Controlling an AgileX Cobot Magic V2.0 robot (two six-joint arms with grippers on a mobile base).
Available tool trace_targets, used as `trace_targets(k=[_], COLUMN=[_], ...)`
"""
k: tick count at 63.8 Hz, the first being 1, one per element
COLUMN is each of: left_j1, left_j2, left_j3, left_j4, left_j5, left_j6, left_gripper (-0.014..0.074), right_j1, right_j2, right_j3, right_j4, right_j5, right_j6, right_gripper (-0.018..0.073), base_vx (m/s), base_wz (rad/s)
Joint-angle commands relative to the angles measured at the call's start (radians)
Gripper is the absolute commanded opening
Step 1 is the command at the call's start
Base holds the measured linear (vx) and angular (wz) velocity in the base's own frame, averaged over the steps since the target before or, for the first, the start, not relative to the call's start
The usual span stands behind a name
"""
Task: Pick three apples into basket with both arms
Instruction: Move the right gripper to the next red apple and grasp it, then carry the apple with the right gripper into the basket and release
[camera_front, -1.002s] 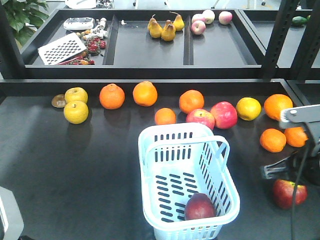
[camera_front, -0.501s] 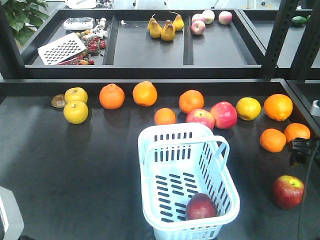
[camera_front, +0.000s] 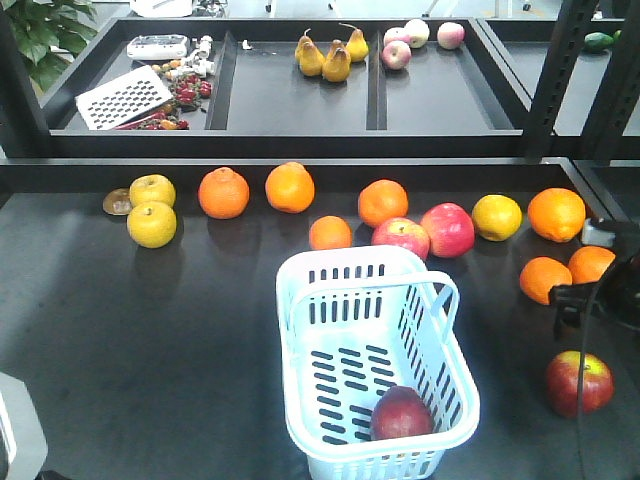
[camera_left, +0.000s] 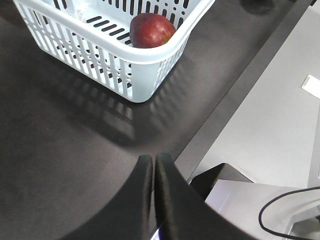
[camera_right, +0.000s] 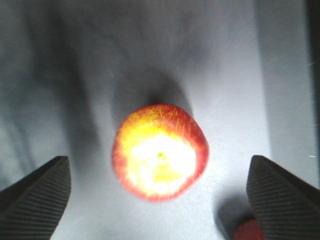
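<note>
The pale blue-white basket (camera_front: 340, 300) stands at the front middle of the dark table, and its corner also shows in the left wrist view (camera_left: 150, 75). One dark red apple (camera_front: 400, 413) (camera_left: 152, 30) lies in its near right corner. A second dark red apple (camera_front: 579, 382) with a yellow patch round the stem rests on the table at the right. In the right wrist view this apple (camera_right: 160, 151) sits below and between the wide-open fingers of my right gripper (camera_right: 159, 200), untouched. My left gripper (camera_left: 154, 161) is shut and empty, near the table's front edge.
Oranges (camera_front: 546, 280), yellow fruits (camera_front: 152, 224) and two pinkish-red apples (camera_front: 448, 229) lie in a row behind the basket. My right arm (camera_front: 600, 290) hangs at the right edge beside two oranges. A shelf (camera_front: 300, 140) with pears stands behind. A red fruit's edge (camera_right: 250, 231) shows by the right finger.
My right arm drew back from over the right-hand apple to the table's right edge, then came in a little again. The apples and basket have not moved.
</note>
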Motion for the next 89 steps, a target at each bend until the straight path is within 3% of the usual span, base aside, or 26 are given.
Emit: trace_targets(k=[1,22,34,40,54,62,72,89], left_j1=[0.001,0.001,0.001,0.001,0.001,0.001,0.001,0.001], left_j2=[-0.001,-0.001,-0.001,-0.001,-0.001,-0.001,-0.001,-0.001], left_j3=[-0.024,-0.024,-0.024,-0.024,-0.024,-0.024,-0.024,-0.024], left_j4=[-0.042,-0.042,-0.042,-0.042,-0.042,-0.042,-0.042,-0.042], left_j5=[-0.038,-0.038,-0.039,-0.039,-0.04,-0.04,-0.04,-0.041], left_j6=[-0.006,-0.006,-0.006,-0.006,-0.006,-0.006,-0.006,-0.006], left_gripper=[-0.0006,-0.0006,-0.0006,-0.0006,-0.0006,-0.0006,-0.0006,-0.0006], right_j1=[-0.004,-0.004,-0.004,-0.004,-0.004,-0.004,-0.004,-0.004], right_j2=[0.0,0.126,0.154,0.149,0.068,-0.032,-0.192,-0.532], right_j3=[-0.028,-0.027,-0.027,-0.027,-0.027,-0.026,0.01,0.277], right_j4=[-0.008,-0.008,-0.008,0.006,0.066,0.134,0.252,0.511], right_j5=[-0.027,-0.062,-0.061,-0.052,0.047,0.128,0.211,0.221], right_j6=[-0.01,-0.018,-0.039,-0.039,-0.106,-0.161,-0.242,-0.408], right_gripper=[0.066,0.0638,0.0578,0.0503,0.0157,-0.0015,-0.0008,-0.0004], base_vx=[0.0,0.0,0.0,0.0,0.0,0.0,0.0,0.0], base_wz=[0.0,0.0,0.0,0.0,0.0,0.0,0.0,0.0])
